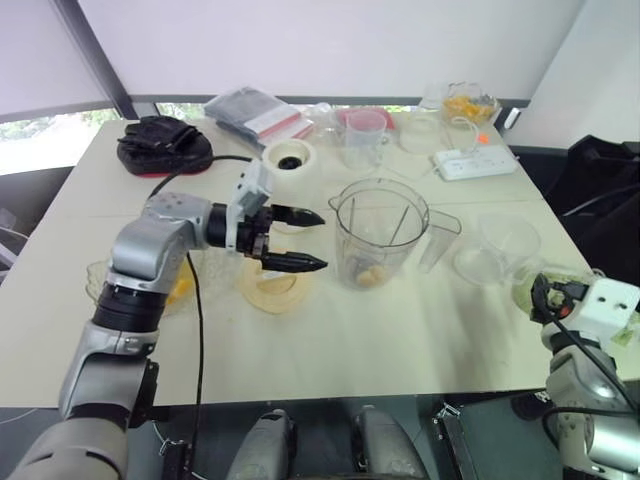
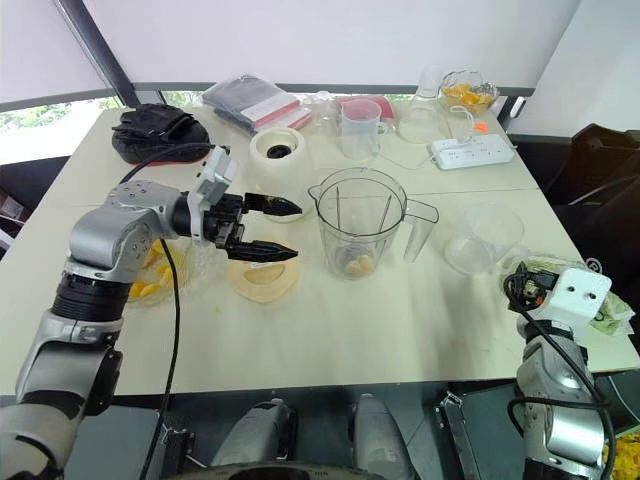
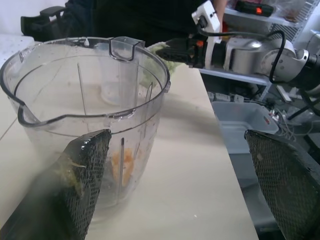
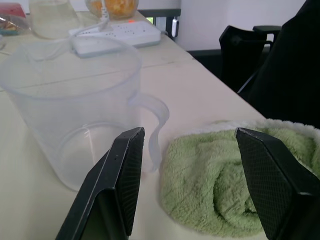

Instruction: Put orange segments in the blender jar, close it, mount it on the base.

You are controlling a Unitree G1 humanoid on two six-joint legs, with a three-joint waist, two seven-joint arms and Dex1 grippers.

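Two grippers, left spread wide, right part open, both empty | left gripper (image 1: 320,240): blender jar (image 1: 378,235) just ahead of its fingertips, orange piece (image 1: 368,275) at jar bottom | right gripper (image 4: 190,137): green cloth (image 4: 225,190) just before it

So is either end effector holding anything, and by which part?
Nothing is held: left end effector open beside the blender jar, right end effector open too.

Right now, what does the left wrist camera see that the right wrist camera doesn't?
The left wrist view has the blender jar with orange pieces at its bottom, and the right gripper beyond it. The right wrist view has a white power strip and a bowl of orange segments. Both have the cream table and the green towel.
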